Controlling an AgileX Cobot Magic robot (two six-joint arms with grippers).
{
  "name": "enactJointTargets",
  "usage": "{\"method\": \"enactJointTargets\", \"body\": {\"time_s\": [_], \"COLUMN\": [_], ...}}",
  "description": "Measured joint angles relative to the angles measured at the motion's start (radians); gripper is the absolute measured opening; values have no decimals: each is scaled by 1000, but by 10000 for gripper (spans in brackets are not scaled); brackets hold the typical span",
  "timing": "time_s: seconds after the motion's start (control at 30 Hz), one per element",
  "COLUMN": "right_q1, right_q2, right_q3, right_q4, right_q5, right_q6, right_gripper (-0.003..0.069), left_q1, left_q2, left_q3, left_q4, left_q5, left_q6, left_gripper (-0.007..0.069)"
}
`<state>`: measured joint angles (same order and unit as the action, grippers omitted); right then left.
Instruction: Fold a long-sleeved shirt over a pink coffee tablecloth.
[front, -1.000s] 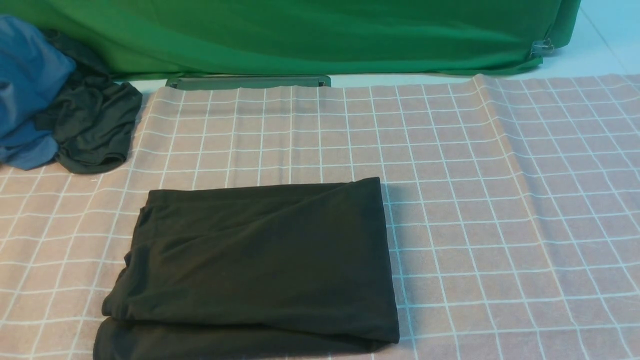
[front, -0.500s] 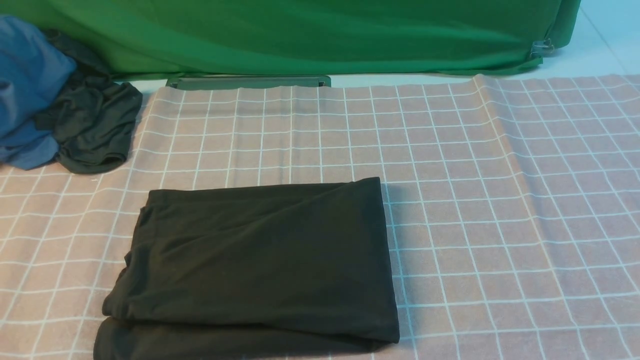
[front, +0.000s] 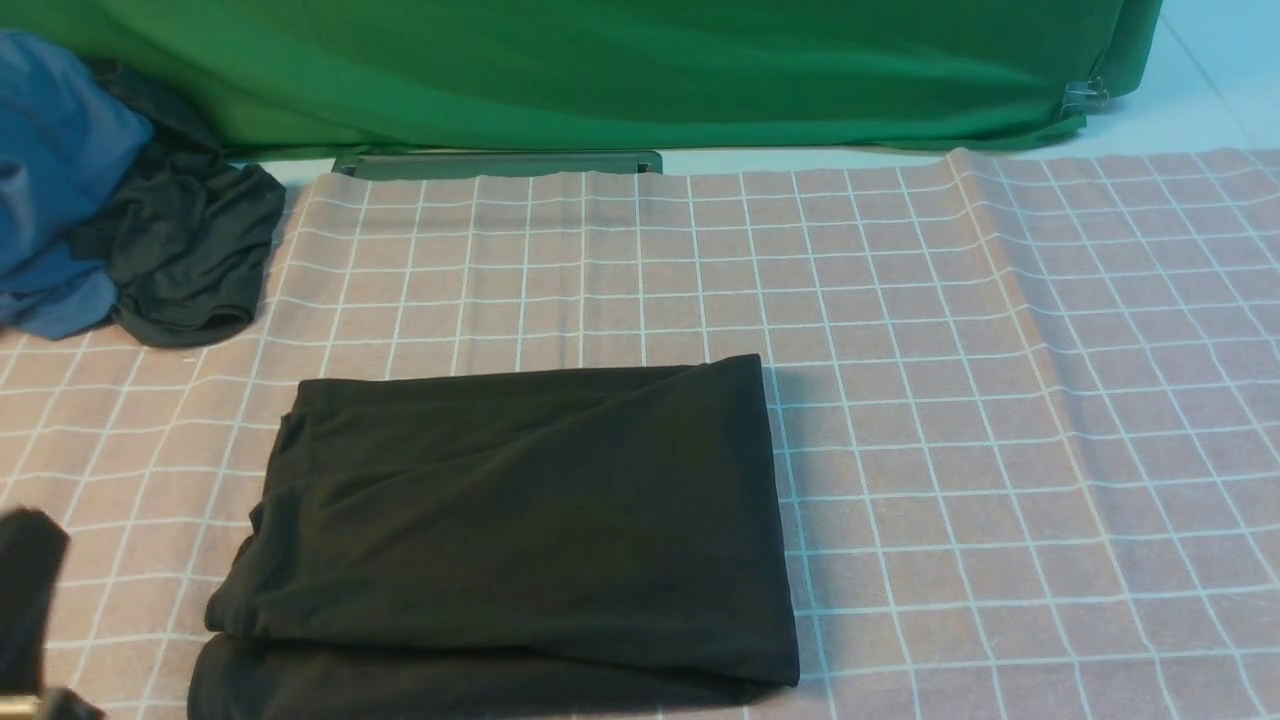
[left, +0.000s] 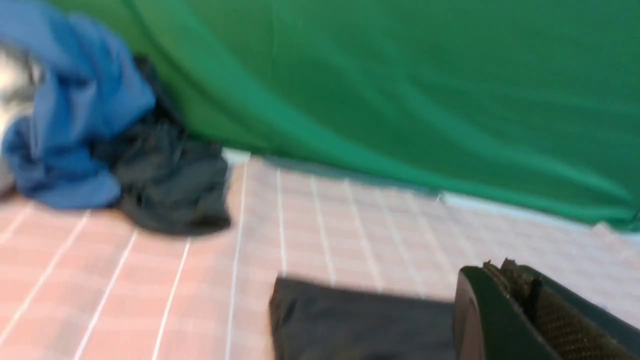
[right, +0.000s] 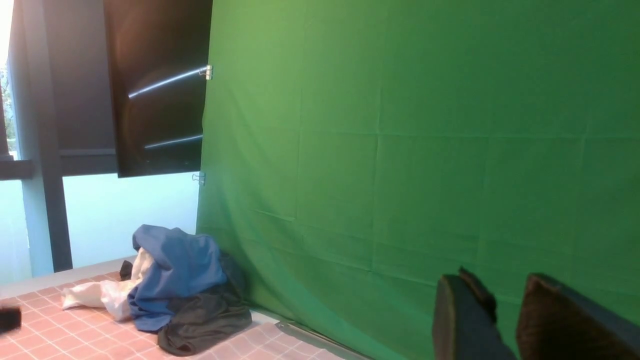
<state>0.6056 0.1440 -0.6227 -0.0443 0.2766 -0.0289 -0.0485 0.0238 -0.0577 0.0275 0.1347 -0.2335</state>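
Black and folded, the shirt (front: 520, 520) lies on the pink tablecloth (front: 1000, 420), the left fingers (left: 475, 305) closed, the right fingers (right: 460, 310) parted.

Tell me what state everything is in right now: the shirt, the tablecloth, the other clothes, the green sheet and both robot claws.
Black shirt: folded, lying flat with some creases, lower layer showing
Pink tablecloth: spread out, slightly rippled
Blue garment: bunched up
Dark grey garment: crumpled
Green cloth: hanging, lightly creased
Left gripper: shut, empty
Right gripper: partly open, empty
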Motion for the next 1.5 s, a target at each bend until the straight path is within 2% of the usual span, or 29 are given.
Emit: {"method": "enactJointTargets", "body": {"time_s": [0.13,0.3,0.47,1.5], "right_q1": [0,0,0,-4], "right_q2": [0,0,0,-1], "right_q3": [0,0,0,6], "right_q4": [0,0,0,0], "right_q5": [0,0,0,3], "right_q6": [-1,-1,-1,0], "right_gripper": [216,216,216,236], "left_q1": [2,43,68,68], "left_q2": [-19,-23,-23,-25], "left_q3": [61,65,65,65], "left_q4": [0,-8,-8,-9], "left_q5": [1,108,109,109], "left_q6": [0,-6,-8,-8], "left_gripper": [13,13,13,13]}}
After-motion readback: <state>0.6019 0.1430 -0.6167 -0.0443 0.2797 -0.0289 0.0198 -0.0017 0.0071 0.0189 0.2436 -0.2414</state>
